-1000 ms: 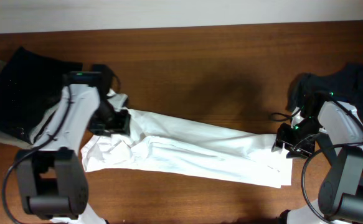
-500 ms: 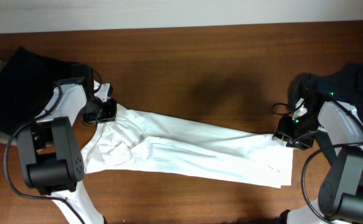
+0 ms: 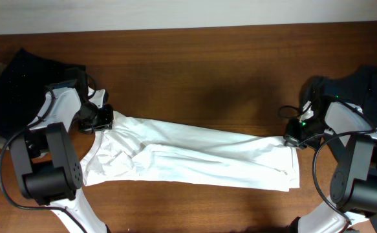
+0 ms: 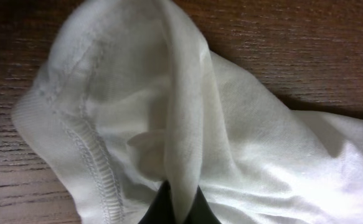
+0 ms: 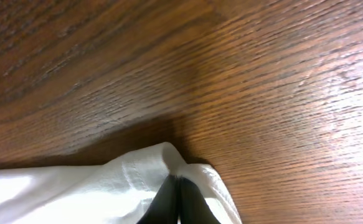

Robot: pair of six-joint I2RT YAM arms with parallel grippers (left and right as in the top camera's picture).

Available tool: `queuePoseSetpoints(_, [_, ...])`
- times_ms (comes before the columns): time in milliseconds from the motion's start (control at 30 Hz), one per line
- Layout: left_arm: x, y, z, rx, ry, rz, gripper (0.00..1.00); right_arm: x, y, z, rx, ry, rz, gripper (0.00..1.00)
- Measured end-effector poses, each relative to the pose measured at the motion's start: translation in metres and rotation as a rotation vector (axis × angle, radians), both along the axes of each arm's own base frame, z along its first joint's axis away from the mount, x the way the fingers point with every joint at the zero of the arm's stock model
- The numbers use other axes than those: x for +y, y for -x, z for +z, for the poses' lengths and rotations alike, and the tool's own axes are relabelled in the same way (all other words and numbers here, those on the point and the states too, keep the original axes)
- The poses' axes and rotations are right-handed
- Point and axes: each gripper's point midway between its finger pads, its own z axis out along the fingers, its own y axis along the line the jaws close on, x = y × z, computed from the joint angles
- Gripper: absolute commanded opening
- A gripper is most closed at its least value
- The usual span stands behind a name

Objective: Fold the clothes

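Now: white garment (image 3: 194,155) lies stretched lengthwise across the wooden table (image 3: 207,71), between the two arms.
Left gripper (image 3: 103,119): clamped tight on a fold at the garment's wrinkled left end.
Right gripper (image 3: 293,138): pinching the garment's upper right corner.
Sides: dark clothes (image 3: 20,84) far left; dark cloth (image 3: 363,81) far right.

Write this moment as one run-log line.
left fingers: shut on white garment | right fingers: shut on its other end | garment: stretched across table, folded over lengthwise
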Motion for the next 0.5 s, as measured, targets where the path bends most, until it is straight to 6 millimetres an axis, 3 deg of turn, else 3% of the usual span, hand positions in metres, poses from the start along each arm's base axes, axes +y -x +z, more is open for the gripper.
queuePoseSetpoints(167, [0.000,0.000,0.001,0.002,0.000,0.000,0.04,0.012,0.000,0.008,-0.006,-0.072,0.042,0.22])
queuePoseSetpoints(200, [0.000,0.000,0.001,0.002,0.000,0.000,0.04,0.016,0.001,0.010,-0.007,-0.100,0.052,0.10])
queuePoseSetpoints(233, [0.000,0.000,0.001,0.002,0.000,0.000,0.04,0.020,0.003,0.012,-0.003,-0.122,0.060,0.05])
queuePoseSetpoints(333, [0.000,0.000,0.001,0.002,-0.001,0.000,0.04,0.025,0.005,0.014,-0.001,-0.151,0.071,0.04])
queuePoseSetpoints(400, [0.000,0.001,0.001,0.004,-0.002,0.000,0.03,0.022,0.005,0.014,0.001,-0.142,0.066,0.04])
queuePoseSetpoints(500, [0.001,0.001,0.001,0.006,-0.002,0.000,0.02,-0.005,0.005,0.014,0.013,-0.076,-0.023,0.04])
